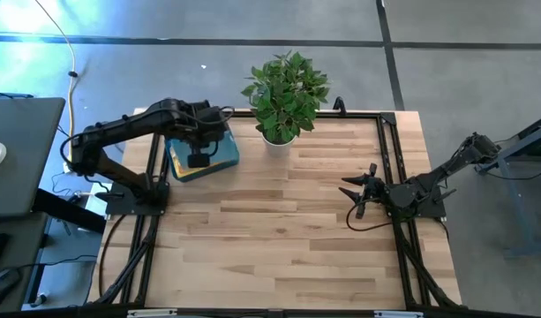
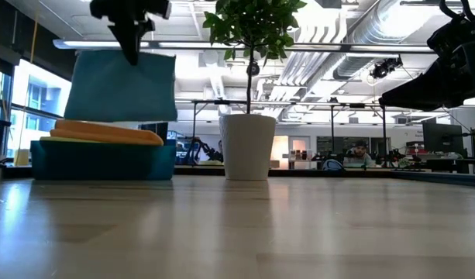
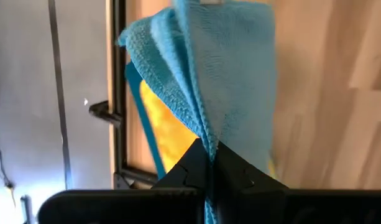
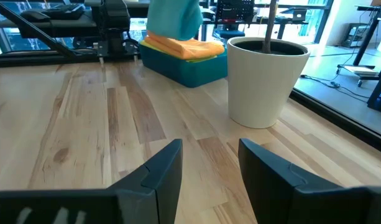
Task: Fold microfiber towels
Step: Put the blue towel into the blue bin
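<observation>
A teal-blue towel (image 2: 122,87) is held hanging at the upper left of the low view, clamped in the left gripper (image 2: 133,31) above the blue tray (image 2: 101,161) of orange and yellow towels (image 2: 105,133). The right gripper (image 1: 362,192) is parked mid-right of the high view, fingers apart and holding nothing.

You will find no readable text, label, brand, number or sign in any view. The tray (image 2: 98,161), the plant pot (image 2: 248,146), the table (image 1: 288,230) and the arms carry no legible markings. Background room details are too small to read.
</observation>
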`<act>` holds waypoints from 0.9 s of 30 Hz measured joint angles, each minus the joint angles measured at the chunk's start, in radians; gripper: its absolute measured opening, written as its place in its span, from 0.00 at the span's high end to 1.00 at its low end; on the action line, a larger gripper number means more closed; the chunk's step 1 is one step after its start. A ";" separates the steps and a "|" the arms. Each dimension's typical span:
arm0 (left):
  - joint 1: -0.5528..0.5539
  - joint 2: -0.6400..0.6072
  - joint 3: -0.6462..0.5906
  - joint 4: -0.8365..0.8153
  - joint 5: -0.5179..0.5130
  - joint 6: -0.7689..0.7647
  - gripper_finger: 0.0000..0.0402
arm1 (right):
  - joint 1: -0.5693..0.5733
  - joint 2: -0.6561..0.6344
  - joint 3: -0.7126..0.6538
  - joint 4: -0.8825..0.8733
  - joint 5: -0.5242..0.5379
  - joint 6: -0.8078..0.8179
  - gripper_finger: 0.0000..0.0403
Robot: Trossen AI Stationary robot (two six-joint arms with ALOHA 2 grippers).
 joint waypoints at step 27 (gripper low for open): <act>-0.027 0.057 -0.007 -0.074 0.023 -0.200 1.00 | 0.000 0.000 0.000 -0.001 0.000 0.000 0.63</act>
